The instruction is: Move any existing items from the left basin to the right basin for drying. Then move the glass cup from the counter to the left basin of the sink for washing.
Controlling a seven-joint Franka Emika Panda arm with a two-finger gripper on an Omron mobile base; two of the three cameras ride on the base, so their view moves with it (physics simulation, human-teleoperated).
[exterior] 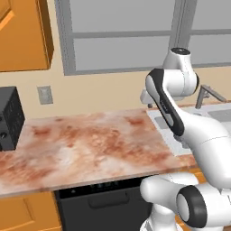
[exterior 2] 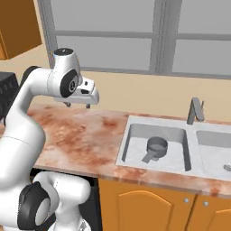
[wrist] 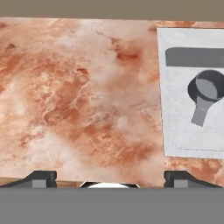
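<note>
Gripper (exterior 2: 77,105) hangs above the counter (exterior 2: 81,131) at middle left of the right base view, its two short dark fingers pointing down and spread apart with nothing between them; in the hand view the tips sit wide at the bottom edge, left and right. Below them lies the smooth stone slab, marbled in reddish-brown and cream blotches.

Toward the right of the hand view the stone gives way to the left basin (wrist: 179,131), a light grey rectangular bowl with rounded corners. Inside it, near the upper right of that view, sits the small dark grey round pot (wrist: 206,87), matte metal, its short straight handle angled down and to the left.

In the right base view the pot rests mid-basin, with the angular grey faucet (exterior 2: 195,110) behind the divider and the right basin (exterior 2: 212,153) at the frame's right edge. Orange wooden cabinets (exterior 2: 144,207) run beneath.
</note>
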